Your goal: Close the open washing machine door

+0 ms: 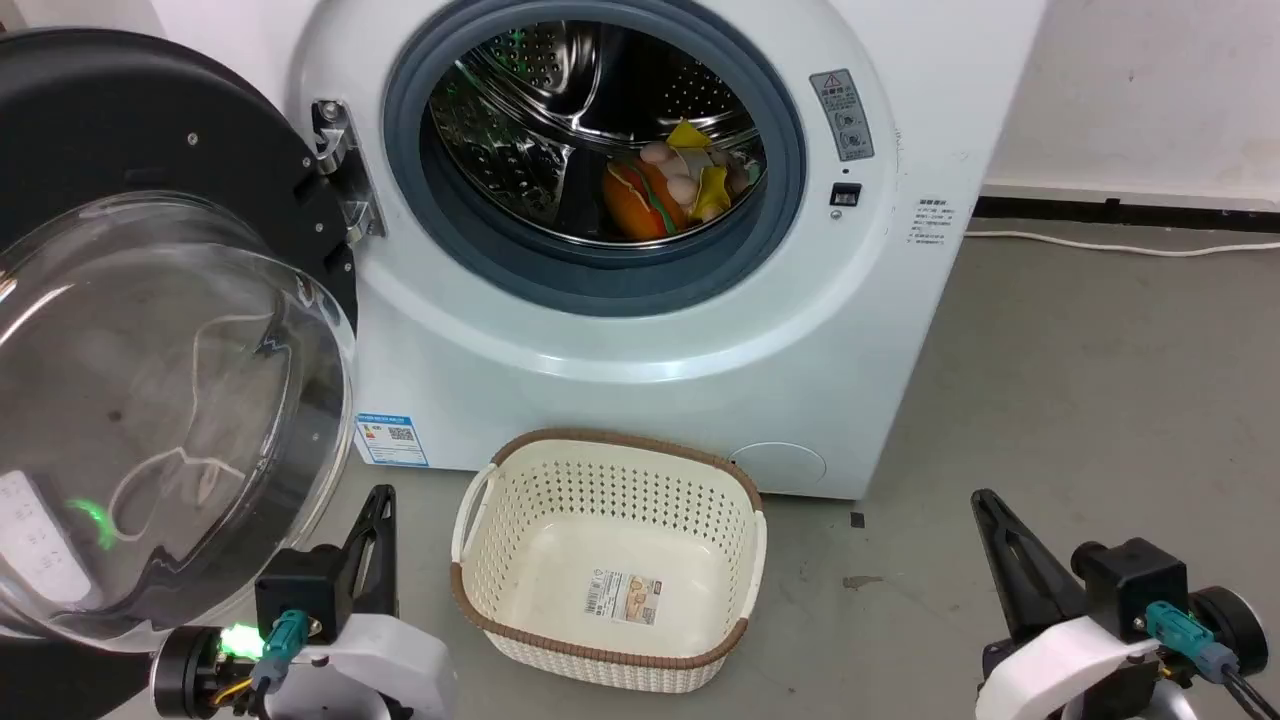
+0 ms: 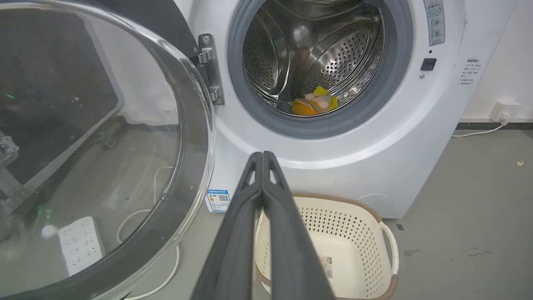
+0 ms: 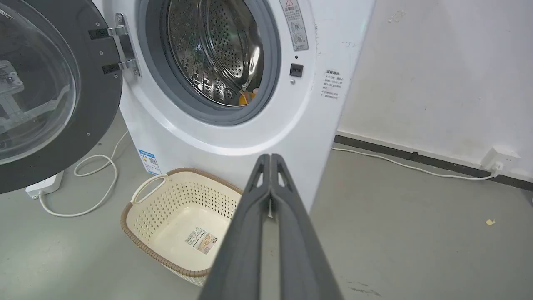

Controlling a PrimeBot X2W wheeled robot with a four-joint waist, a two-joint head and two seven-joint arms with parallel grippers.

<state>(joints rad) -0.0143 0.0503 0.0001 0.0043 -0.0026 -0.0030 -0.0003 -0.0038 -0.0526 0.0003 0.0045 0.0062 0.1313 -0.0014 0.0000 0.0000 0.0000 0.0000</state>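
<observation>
From the head: large round washing machine door (image 1: 150, 330), glossy black rim around a bulging clear glass bowl, swung wide open at the left edge of the big white front-loading washing machine (image 1: 620, 340), hung there on a metal hinge (image 1: 345, 175). Orange and yellow toys (image 1: 670, 185) low in the steel drum. Cream perforated plastic basket (image 1: 620, 437) on the grey floor, just before the washer's front. Low beside the glass bowl, left gripper (image 1: 383, 497) of two long dark fingers; well apart toward the floor's right side, matching right gripper (image 1: 985, 497). Neither touching the door.

From the left wrist: fingers pressed together, clenched on nothing, aimed between door and basket. Glass bowl close on that view's left.

From the right wrist: fingers likewise clamped together on nothing, aimed at the washer's lower front near its right edge.

Judged for handling: probably heavy and rigid, free to swing about the hinge alone. Glass smooth, slippery and breakable, so better avoided. Best taken at the black rim's free edge, opposite the hinge, and pushed steadily round to the porthole until latched.
</observation>
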